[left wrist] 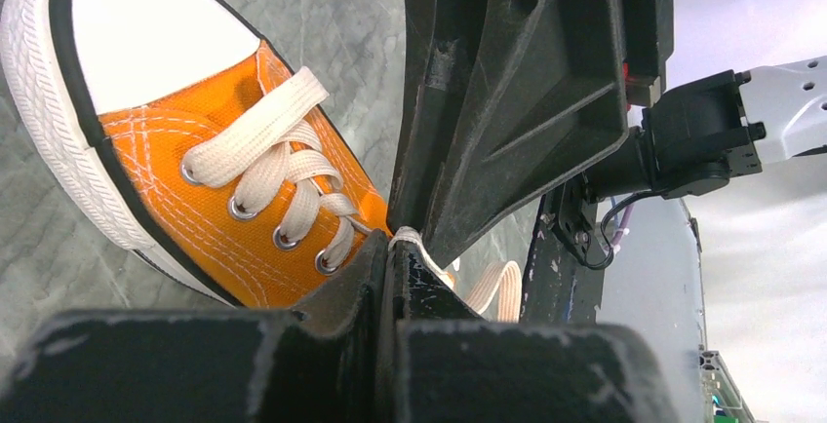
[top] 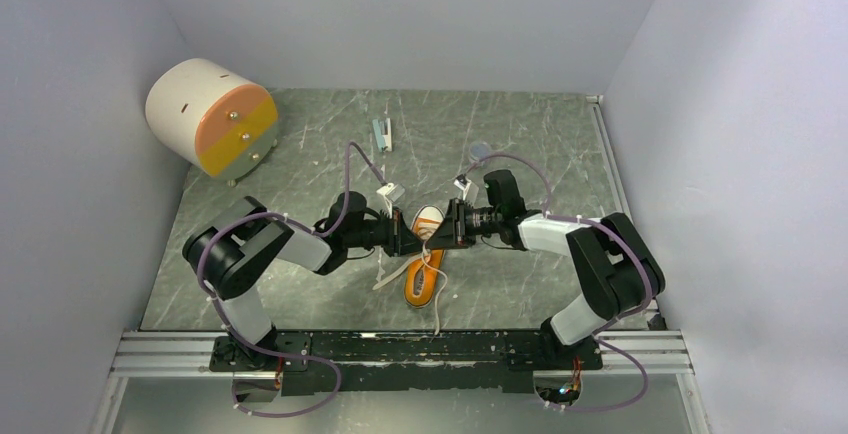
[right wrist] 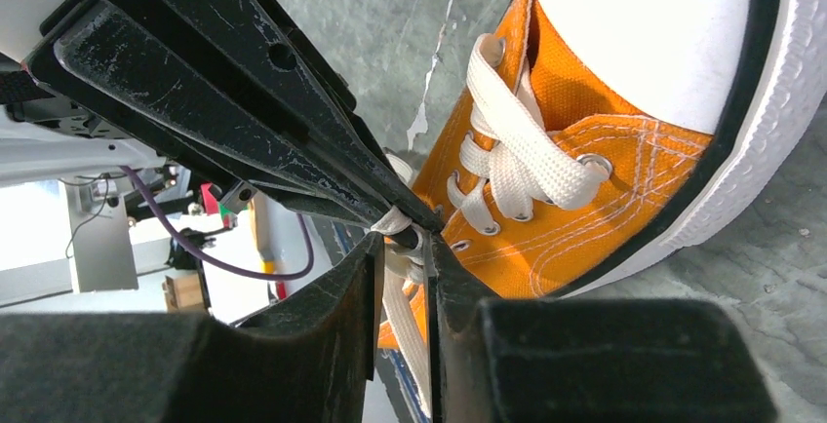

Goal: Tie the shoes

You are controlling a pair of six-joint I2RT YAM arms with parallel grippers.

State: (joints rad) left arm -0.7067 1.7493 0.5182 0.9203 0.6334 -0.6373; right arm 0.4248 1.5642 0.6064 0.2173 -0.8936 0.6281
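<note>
While the left gripper is clamped on the laces and the right gripper is part open around them over the sneaker on the table, there's no bow showing, so most tying's left I'd guess.

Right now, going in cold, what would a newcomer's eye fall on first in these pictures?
The orange sneaker lies at mid-table, bright against the grey marbled table, with its white laces trailing loose towards the near edge. Over it the left gripper and right gripper meet tip to tip, the left pinching a piece of lace, the right part open around the lace. Then comes the big white-and-orange drum at the far left corner.
</note>
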